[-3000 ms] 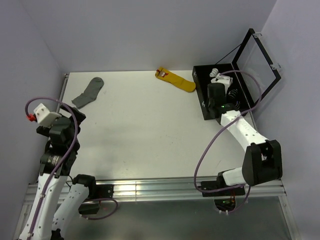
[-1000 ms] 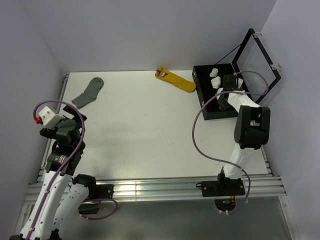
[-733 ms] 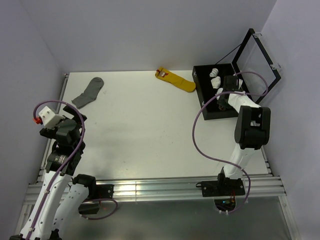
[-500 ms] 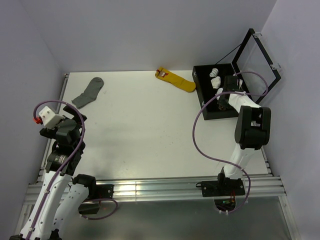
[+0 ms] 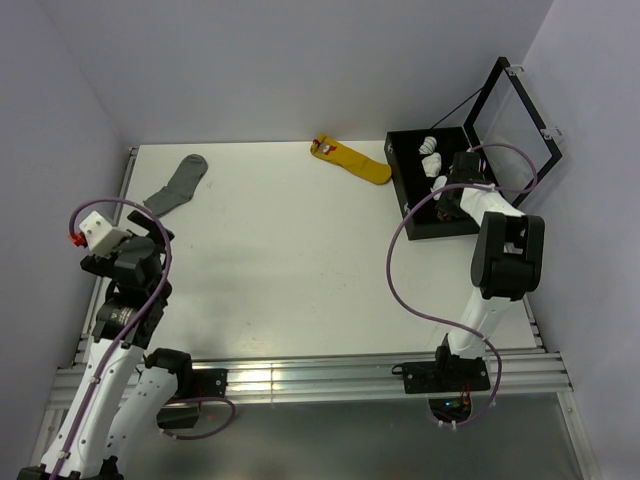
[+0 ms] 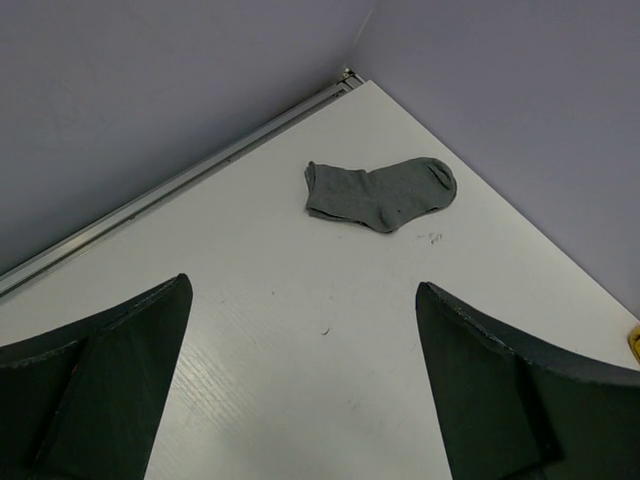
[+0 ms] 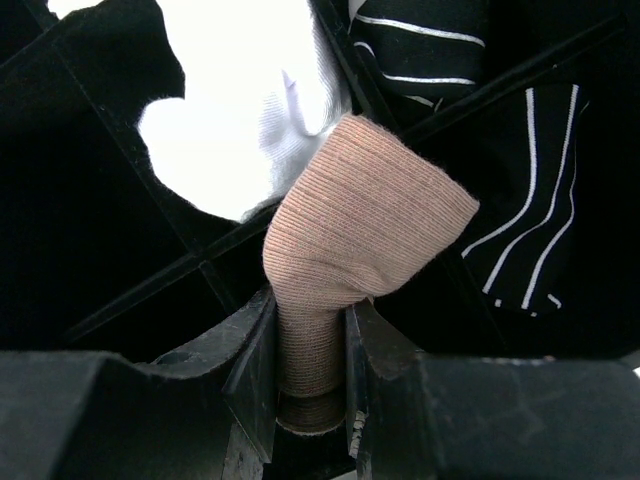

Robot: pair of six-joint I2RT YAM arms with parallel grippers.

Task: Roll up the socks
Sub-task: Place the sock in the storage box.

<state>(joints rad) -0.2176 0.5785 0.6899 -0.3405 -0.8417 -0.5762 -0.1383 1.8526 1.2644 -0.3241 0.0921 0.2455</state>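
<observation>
Only your right wrist view shows the right pincer [image 7: 310,345] clamped on the tan sock [image 7: 350,230], over the black box [image 5: 398,170], far right. Left pincer [image 6: 303,320] apart. Right pincer sits farther into the box than three seconds back.

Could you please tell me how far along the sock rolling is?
Done: white socks and black striped socks sit in compartments of the black box. In hand: the right end effector is shut on the tan sock over that box. Remaining: setting it down; a grey sock and a yellow sock lie flat on the table; the left end effector hangs open.
</observation>
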